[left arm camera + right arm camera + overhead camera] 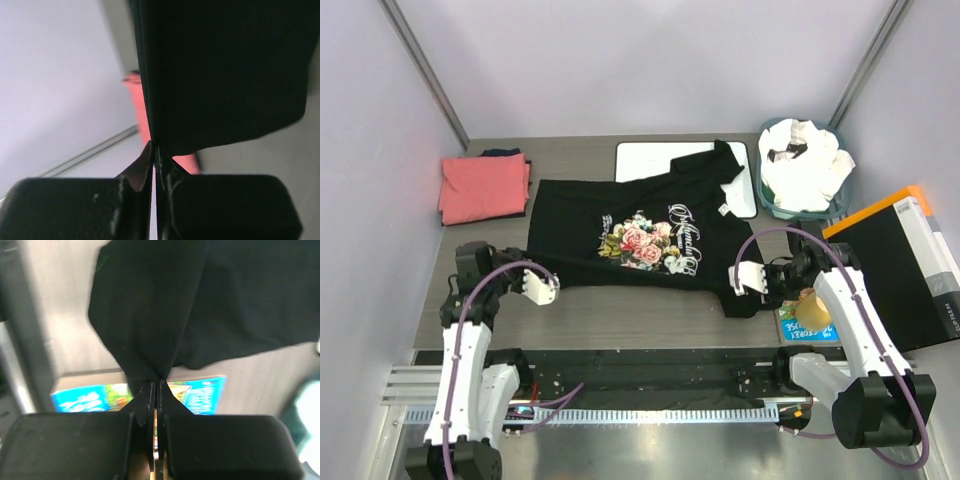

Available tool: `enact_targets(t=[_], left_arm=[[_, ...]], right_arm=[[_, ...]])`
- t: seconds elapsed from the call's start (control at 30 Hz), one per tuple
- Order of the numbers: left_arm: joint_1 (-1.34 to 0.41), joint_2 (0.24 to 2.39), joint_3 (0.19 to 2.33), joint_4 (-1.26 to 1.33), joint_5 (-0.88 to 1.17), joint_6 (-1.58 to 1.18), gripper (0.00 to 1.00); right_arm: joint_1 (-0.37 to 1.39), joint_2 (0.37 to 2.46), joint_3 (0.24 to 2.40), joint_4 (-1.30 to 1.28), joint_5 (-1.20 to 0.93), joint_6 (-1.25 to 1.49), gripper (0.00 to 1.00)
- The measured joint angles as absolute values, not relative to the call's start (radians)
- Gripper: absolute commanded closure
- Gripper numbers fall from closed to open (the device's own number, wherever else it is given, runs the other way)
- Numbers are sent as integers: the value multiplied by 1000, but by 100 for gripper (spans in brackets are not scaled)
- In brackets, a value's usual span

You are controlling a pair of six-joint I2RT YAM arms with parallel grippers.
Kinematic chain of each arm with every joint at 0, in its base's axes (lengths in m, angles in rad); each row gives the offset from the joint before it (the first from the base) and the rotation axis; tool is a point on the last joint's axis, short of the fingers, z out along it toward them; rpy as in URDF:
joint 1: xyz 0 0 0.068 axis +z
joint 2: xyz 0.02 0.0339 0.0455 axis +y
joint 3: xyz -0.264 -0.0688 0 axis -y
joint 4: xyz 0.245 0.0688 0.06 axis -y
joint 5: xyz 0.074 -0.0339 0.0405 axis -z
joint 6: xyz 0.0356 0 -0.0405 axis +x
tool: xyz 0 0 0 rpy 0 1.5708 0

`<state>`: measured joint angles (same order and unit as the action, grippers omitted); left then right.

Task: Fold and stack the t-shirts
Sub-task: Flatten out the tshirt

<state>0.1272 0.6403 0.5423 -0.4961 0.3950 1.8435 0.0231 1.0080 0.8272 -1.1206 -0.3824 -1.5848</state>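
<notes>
From above: the black t-shirt lies spread, print up, on the counter. My left claw and right claw are at its near corners, with the coral-pink t-shirt folded far left. Left wrist: my claw is pressed together, pinching black cloth. Right wrist: likewise pinching black cloth, above a blue booklet.

Bright, even, soft-shadowed light; both wrist views blurred around the black t-shirt
</notes>
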Motion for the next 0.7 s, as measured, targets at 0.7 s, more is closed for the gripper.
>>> enact_targets(t=[0.7], left_arm=[[138, 917, 999, -1304, 289, 1945, 100]], right_arm=[[23, 1026, 1037, -1327, -381, -1628, 99]])
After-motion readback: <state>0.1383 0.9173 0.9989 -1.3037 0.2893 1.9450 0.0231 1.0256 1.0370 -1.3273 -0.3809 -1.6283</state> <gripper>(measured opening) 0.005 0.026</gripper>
